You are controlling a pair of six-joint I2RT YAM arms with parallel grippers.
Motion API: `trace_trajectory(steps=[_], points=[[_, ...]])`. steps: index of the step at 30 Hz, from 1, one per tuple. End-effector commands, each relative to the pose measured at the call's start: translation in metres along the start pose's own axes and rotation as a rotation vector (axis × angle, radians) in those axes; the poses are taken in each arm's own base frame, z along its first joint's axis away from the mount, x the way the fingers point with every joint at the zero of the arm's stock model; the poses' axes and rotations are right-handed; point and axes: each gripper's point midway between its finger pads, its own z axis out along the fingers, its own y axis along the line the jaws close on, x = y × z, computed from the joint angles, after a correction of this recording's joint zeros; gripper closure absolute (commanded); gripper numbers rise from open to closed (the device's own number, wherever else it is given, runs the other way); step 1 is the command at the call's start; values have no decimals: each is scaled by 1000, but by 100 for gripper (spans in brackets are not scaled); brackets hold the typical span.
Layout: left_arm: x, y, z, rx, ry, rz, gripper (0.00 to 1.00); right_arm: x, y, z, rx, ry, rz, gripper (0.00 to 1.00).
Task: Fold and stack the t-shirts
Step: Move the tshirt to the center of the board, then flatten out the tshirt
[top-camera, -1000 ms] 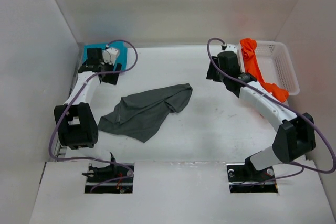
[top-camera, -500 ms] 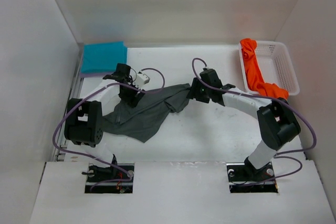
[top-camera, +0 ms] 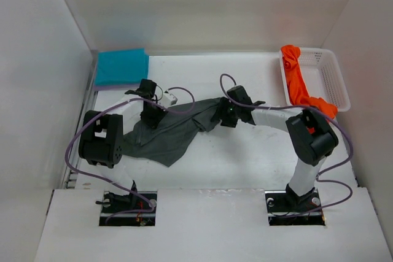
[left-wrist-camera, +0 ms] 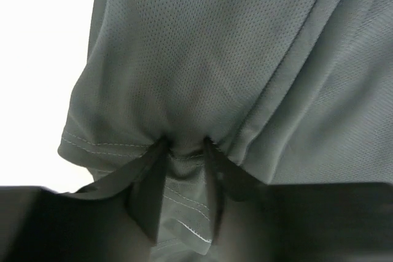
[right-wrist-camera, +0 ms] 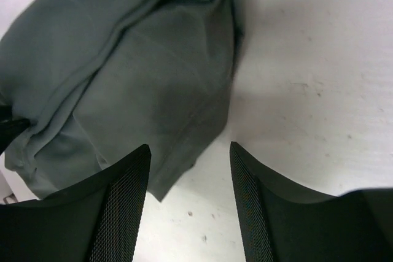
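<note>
Broadly, the dark grey t-shirt [top-camera: 169, 133] lies crumpled on the table [top-camera: 245, 157], well to the left of the white mesh basket [top-camera: 334, 75], unfolded and bunched along its length. I judge it light, limp and slightly slick, a fine mesh knit that will sag and slide unless taken at a stitched edge. Hems and shoulder seams are the sound places to grip, at two points well apart so the cloth can be drawn flat. The left gripper [top-camera: 150, 118] sits at the shirt's far edge, on the side away from the basket. Its fingers [left-wrist-camera: 212, 164] are still closing on a gather of cloth just above the hem stitching, so I don't yet count that corner as held. The left arm is doubled back at the elbow, wrist pitched down. The right gripper [right-wrist-camera: 189, 146] hangs over the shirt end nearest the basket, jaws apart and gripping nothing, one finger above cloth and the other above bare table. The right arm reaches low, away from the basket. The orange t-shirt [top-camera: 299, 81] drapes over the basket's near rim. The folded teal t-shirt [top-camera: 121, 67] lies in the far corner opposite the basket.
</note>
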Motion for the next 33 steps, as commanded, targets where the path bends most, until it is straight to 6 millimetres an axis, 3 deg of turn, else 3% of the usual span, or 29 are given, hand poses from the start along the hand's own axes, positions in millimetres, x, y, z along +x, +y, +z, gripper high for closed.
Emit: trace_trajectory(steps=[1, 4, 6, 8, 10, 13, 17, 21, 24, 27, 28, 30, 32, 33], points=[[0, -3, 0, 5, 3, 0, 78, 2, 19, 10, -54, 21, 6, 41], [1, -2, 0, 2, 2, -7, 88, 4, 22, 16, -54, 32, 6, 47], [3, 1, 0, -6, 5, -20, 93, 7, 23, 19, -60, 43, 12, 63], [-2, 11, -6, -41, -15, -44, 97, 8, 23, 21, -71, 49, 14, 85], [-13, 25, -18, -90, -59, -66, 99, -2, 22, 18, -79, 24, 24, 99], [-40, 54, -47, -174, -147, -84, 100, -43, 24, 1, -100, -64, 24, 100], [-98, 104, -109, -324, -325, -82, 100, -133, 30, -50, -96, -251, -24, 100], [-158, 150, -184, -489, -505, -66, 100, -228, 51, -130, -55, -463, -169, 100], [-198, 172, -244, -601, -646, -51, 99, -277, 69, -195, -15, -615, -262, 100], [-221, 179, -293, -694, -771, -32, 97, -303, 87, -259, -10, -754, -316, 100], [-225, 176, -302, -704, -804, -19, 95, -305, 93, -277, -19, -789, -332, 100], [-226, 164, -296, -680, -805, 13, 92, -301, 101, -301, -41, -832, -354, 100], [-217, 146, -264, -620, -749, 55, 88, -289, 96, -306, -42, -827, -361, 100], [-208, 134, -242, -583, -706, 81, 84, -277, 93, -299, -43, -803, -371, 100]])
